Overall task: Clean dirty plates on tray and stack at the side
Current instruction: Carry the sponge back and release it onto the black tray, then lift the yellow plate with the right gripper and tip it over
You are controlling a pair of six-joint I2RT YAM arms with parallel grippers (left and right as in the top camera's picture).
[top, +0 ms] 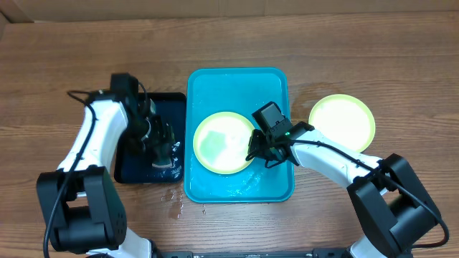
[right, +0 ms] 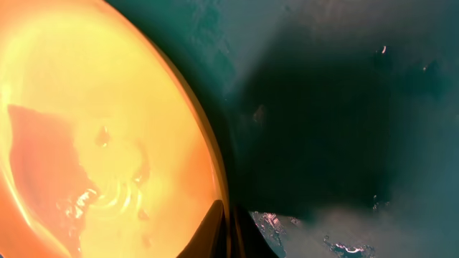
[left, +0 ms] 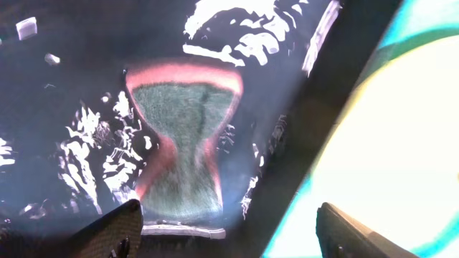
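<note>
A pale yellow-green plate (top: pixel 224 142) lies flat in the turquoise tray (top: pixel 237 89). My right gripper (top: pixel 254 148) is at the plate's right rim; in the right wrist view its jaws (right: pixel 229 215) are shut on that thin rim, and the plate (right: pixel 93 129) looks wet and glary. A second yellow-green plate (top: pixel 342 122) sits on the table right of the tray. My left gripper (top: pixel 161 147) hovers over the black tray (top: pixel 154 107). It stands open (left: pixel 228 208) above a green sponge with a pink edge (left: pixel 186 143), which lies loose on the wet black tray.
The black tray (left: pixel 57 93) butts against the turquoise tray's left side, whose rim (left: pixel 423 29) and plate (left: pixel 401 158) show in the left wrist view. Water drops (top: pixel 176 197) lie on the wooden table near the front.
</note>
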